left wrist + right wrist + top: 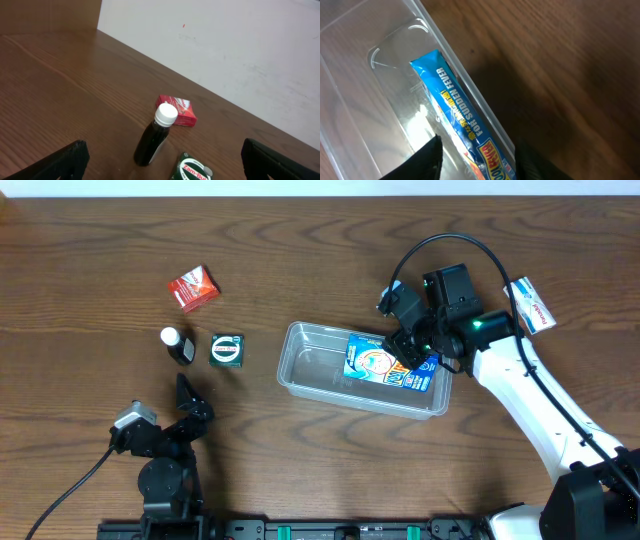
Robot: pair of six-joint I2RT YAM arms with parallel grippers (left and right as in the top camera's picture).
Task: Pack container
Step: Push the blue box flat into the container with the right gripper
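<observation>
Underneath the right claw [408, 350] sits the container's [300, 375] right end.

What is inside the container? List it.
One blue box lies at the right end of the container; the rest is bare. The right gripper hides part of the box and anything beneath.
</observation>
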